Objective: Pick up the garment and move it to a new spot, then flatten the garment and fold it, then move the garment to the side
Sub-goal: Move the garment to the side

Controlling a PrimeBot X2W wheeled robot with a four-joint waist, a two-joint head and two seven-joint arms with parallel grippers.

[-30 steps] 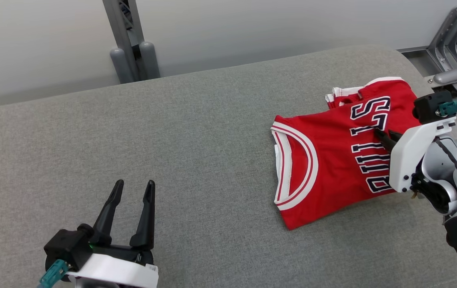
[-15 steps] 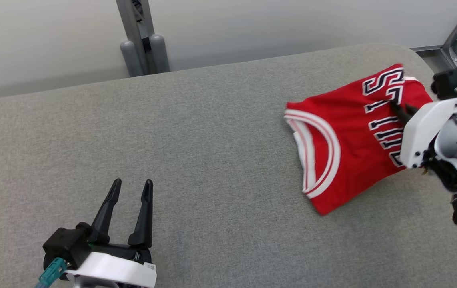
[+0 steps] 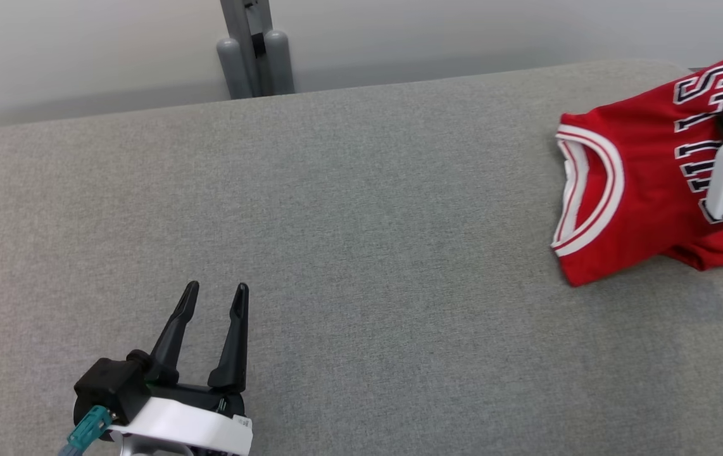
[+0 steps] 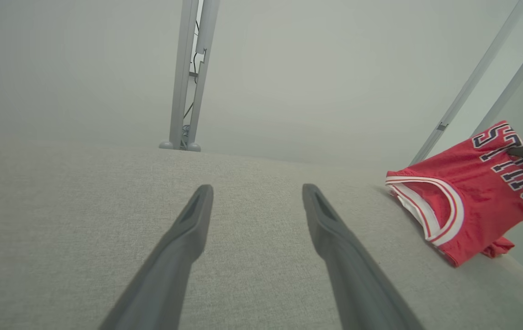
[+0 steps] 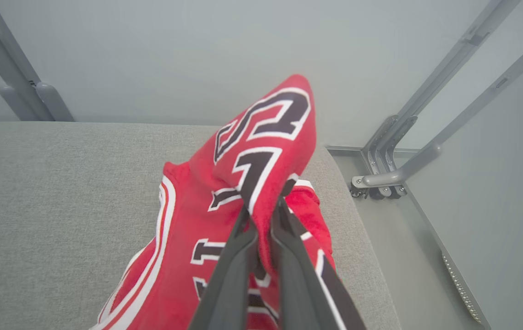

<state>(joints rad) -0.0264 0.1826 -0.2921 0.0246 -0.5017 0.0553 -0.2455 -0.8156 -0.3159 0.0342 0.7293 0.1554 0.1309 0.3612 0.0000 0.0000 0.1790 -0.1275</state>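
dragged rightward since a second ago, the limp, light red cloth jersey with white trim droops at the grey fabric table's right end, right gripper pinching its lettered fold; left gripper spread.

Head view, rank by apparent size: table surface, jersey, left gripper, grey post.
1. table surface
2. jersey
3. left gripper, though nearness to the camera inflates it
4. grey post
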